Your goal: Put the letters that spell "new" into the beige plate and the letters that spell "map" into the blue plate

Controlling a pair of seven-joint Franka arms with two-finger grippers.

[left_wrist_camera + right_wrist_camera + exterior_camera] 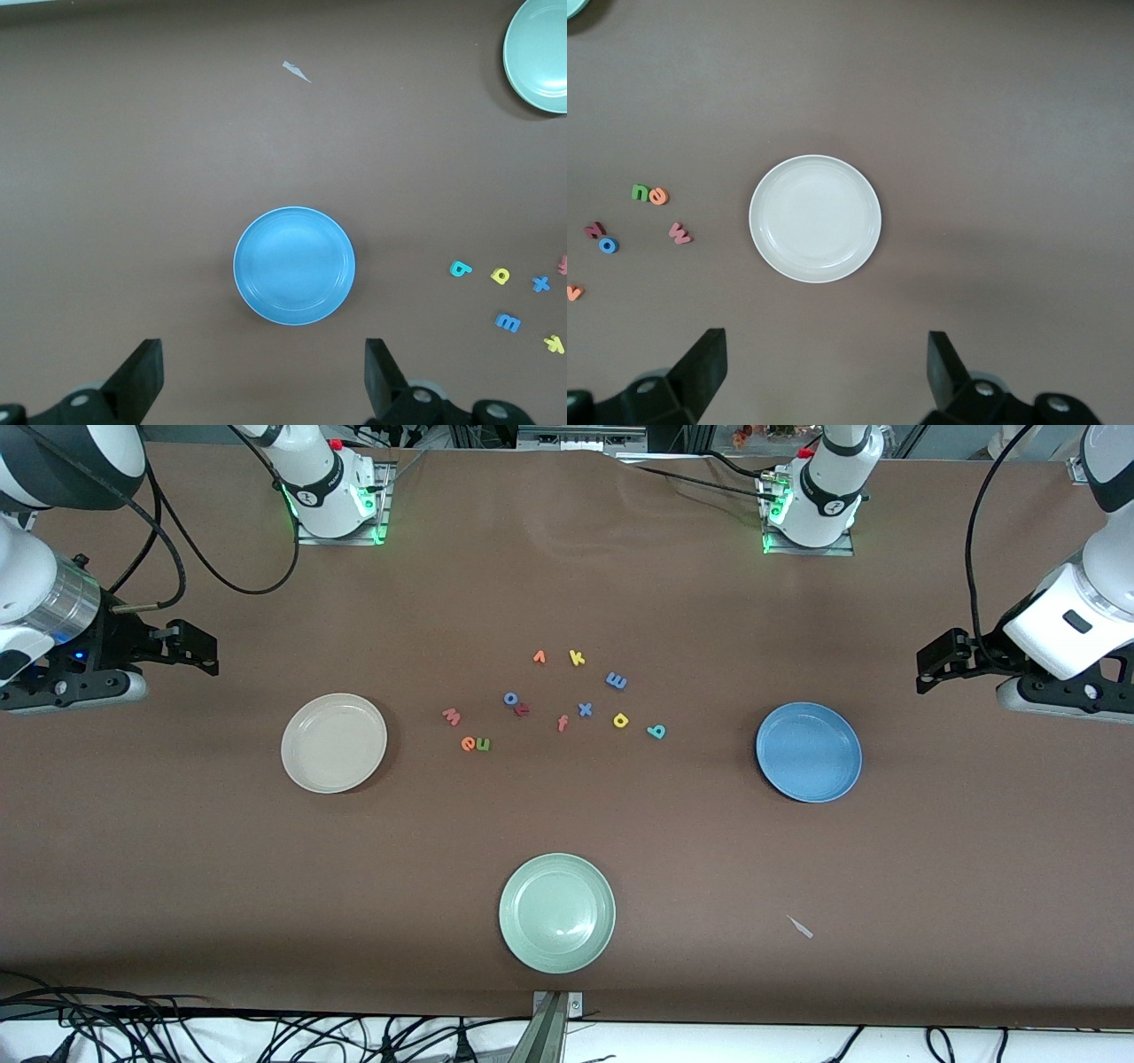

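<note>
Front view: right gripper [208, 651], jaws spread, waits mid-left; descend squarely over the pink w [451, 716] centre-frame, avoiding neighbours.

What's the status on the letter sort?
Left gripper open, right gripper open, both waiting at table ends. Letters loose mid-table; beige plate, blue plate bare. Nothing blocking.

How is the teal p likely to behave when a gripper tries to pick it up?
The teal p looks tiny and flat on the table, so probably light and hard to pinch. It seems more likely to slide than roll, with free room around it.
</note>
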